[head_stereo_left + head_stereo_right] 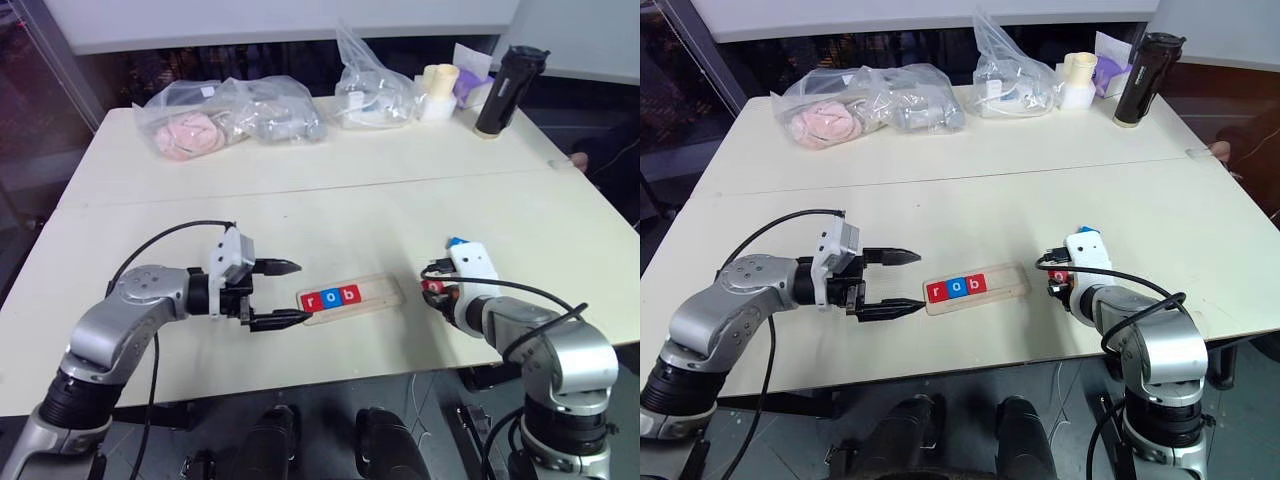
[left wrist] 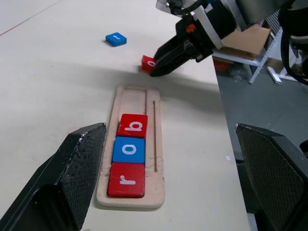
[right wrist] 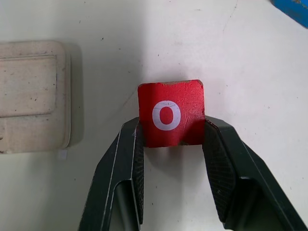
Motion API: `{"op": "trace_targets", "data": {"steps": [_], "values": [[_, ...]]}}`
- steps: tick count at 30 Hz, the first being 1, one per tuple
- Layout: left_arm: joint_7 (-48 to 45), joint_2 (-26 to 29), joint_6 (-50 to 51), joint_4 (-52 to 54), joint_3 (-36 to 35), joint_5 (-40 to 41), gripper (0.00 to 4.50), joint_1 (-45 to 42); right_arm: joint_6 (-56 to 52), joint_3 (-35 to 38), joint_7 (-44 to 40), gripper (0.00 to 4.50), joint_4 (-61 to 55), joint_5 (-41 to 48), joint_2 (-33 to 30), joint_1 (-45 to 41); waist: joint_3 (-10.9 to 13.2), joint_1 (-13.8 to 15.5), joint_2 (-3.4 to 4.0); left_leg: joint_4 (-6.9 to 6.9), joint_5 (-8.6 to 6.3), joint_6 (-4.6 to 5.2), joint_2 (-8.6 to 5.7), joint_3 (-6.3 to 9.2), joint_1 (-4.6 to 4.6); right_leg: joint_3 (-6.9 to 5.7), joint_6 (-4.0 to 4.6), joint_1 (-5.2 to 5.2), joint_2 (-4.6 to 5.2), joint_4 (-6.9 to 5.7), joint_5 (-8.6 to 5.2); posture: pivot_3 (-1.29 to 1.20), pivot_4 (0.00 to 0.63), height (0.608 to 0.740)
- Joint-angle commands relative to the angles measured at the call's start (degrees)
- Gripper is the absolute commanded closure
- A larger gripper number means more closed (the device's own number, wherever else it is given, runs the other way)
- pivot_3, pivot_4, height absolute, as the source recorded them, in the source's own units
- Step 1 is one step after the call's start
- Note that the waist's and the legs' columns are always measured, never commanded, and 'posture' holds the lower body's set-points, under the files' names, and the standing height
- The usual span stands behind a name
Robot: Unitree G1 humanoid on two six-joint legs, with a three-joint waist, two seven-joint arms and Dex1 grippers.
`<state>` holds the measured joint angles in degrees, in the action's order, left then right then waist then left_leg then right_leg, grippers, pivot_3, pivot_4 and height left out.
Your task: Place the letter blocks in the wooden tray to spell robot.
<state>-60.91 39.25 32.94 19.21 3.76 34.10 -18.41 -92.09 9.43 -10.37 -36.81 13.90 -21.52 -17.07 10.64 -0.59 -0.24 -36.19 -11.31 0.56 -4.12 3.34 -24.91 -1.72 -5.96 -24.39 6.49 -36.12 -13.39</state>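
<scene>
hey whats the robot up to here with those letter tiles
It is spelling a word in the wooden tray, where r, o and b already sit. The right hand is shut on a red o block just past the tray's empty end. The left hand is open at the tray's other end. A blue block lies loose on the table.

A pale desk (image 1: 300, 190) carries the tray (image 1: 352, 299) near its front edge, a blue block (image 2: 116, 39) off to the right, and along the far side plastic bags (image 1: 225, 118), a cream cup (image 1: 439, 90) and a black bottle (image 1: 508, 90).
</scene>
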Motion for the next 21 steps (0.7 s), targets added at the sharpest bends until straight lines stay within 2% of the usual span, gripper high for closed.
{"op": "trace_targets", "data": {"steps": [1, 4, 5, 6, 9, 13, 16, 21], "values": [[-0.28, -0.10, -0.98, 0.84, 0.09, -0.31, 0.00, -0.72, -0.41, 0.46, 0.50, 1.83, -0.31, 1.76, -1.97, -1.09, 0.00, 0.00, 0.00, 0.00, 0.00, 0.00, 0.00, 0.00, 0.00, 0.00, 0.00, 0.00, 0.00, 0.00, 0.00, 0.00, 0.150, 0.725], [-0.26, -0.05, -0.75, 0.93, -0.16, -0.26, 0.00, -0.62, -0.41, -0.91, -4.86, 0.28, 0.30, 6.20, -8.34, -3.85, 0.02, 0.00, 0.01, -0.02, 0.00, 0.00, -0.01, -0.01, 0.00, 0.00, 0.00, 0.01, 0.01, 0.01, 0.00, 0.00, 0.150, 0.725], [-0.27, 0.01, -0.72, 0.97, -0.25, -0.27, 0.00, -0.54, -0.21, -2.03, -8.12, 0.03, 0.11, 8.16, -11.74, -5.12, 0.02, -0.01, 0.02, -0.02, 0.00, 0.00, -0.01, -0.02, -0.01, 0.00, 0.00, 0.01, 0.01, 0.01, 0.00, 0.00, 0.150, 0.725], [-0.25, 0.04, -0.71, 1.00, -0.33, -0.26, 0.00, -0.47, 1.20, -3.20, -11.24, 0.03, 0.05, 9.75, -15.18, -5.79, 0.04, -0.02, 0.03, -0.02, 0.00, 0.01, -0.01, -0.02, -0.01, 0.00, 0.00, 0.02, 0.03, 0.01, 0.00, 0.00, 0.150, 0.725], [-0.19, 0.14, -0.89, 0.80, -0.30, -0.64, 0.00, -0.68, 16.32, -8.67, -22.12, 0.03, 1.79, 9.51, -28.38, -5.74, 0.06, 0.07, -0.02, 0.00, 0.00, 0.01, 0.00, 0.00, -0.02, -0.07, 0.00, 0.08, 0.10, 0.09, -0.02, 0.00, 0.150, 0.725], [-0.18, 0.26, -0.40, 0.90, -0.67, -0.26, 0.00, -1.08, 45.14, -12.68, -41.26, 0.03, 9.06, 5.96, -39.52, -3.78, 0.12, 0.00, -0.14, 0.00, -0.04, 0.08, -0.01, -0.06, -0.03, -0.11, -0.06, 0.14, 0.15, 0.21, -0.04, 0.00, 0.150, 0.725], [-0.31, 0.35, -0.40, 0.75, -0.70, -0.30, 0.00, -1.26, 65.39, -14.72, -51.50, 0.03, 20.12, 1.95, -41.85, -2.80, 0.15, -0.02, -0.20, -0.02, -0.06, 0.10, -0.01, -0.07, -0.03, -0.11, -0.10, 0.20, 0.13, 0.31, -0.04, 0.00, 0.150, 0.725], [-0.07, 0.76, -0.06, 1.21, -1.10, -0.22, 0.00, -1.28, 80.80, -19.91, -64.00, 0.03, 38.04, -1.67, -39.58, -8.80, 0.18, -0.02, -0.20, -0.07, -0.06, 0.10, -0.02, -0.09, -0.03, -0.08, -0.07, 0.20, 0.15, 0.29, -0.01, 0.00, 0.150, 0.725]]}}
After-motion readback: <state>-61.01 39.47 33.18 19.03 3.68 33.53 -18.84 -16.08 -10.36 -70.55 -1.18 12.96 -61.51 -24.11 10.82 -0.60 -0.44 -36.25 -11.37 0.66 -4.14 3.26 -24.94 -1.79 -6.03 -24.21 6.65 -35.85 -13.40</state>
